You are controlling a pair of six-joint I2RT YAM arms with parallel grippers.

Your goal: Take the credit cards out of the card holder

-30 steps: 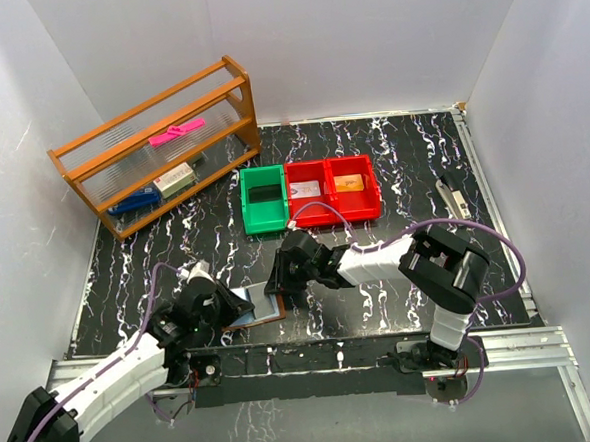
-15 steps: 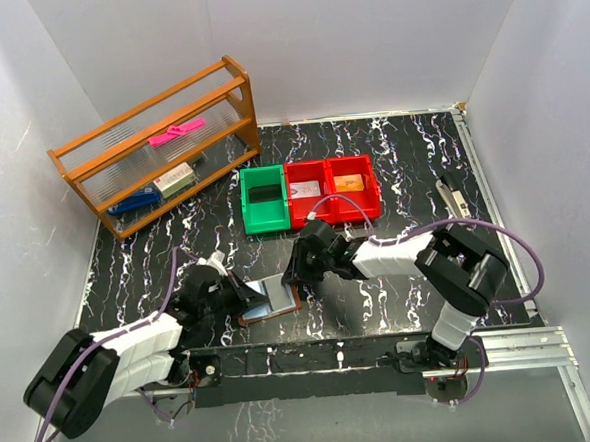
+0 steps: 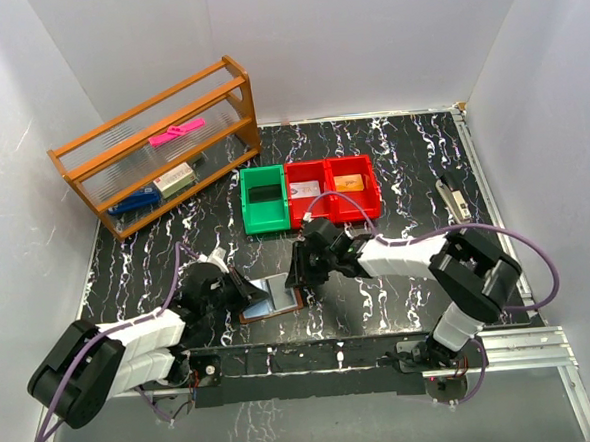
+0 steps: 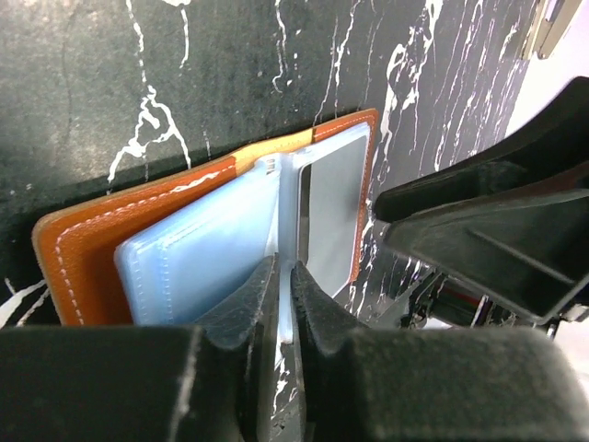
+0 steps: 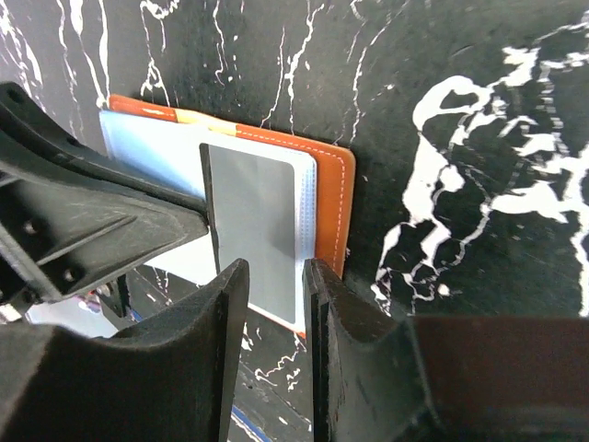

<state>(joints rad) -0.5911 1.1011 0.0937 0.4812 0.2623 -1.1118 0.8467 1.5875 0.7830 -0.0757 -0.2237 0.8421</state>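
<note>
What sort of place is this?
Probably a robot test cell: white panels enclose a black marbled table, two arms mount on a metal rail, with staged bins and a wooden rack.

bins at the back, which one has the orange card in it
The rightmost red bin; the middle red bin holds a pale card, and the green bin shows a dark one.

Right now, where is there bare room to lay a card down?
Free: tabletop right of the red bins, up to the grey object; also between wooden rack and left arm. Crowded: front centre, where left tool and right tool meet at the card holder.
</note>
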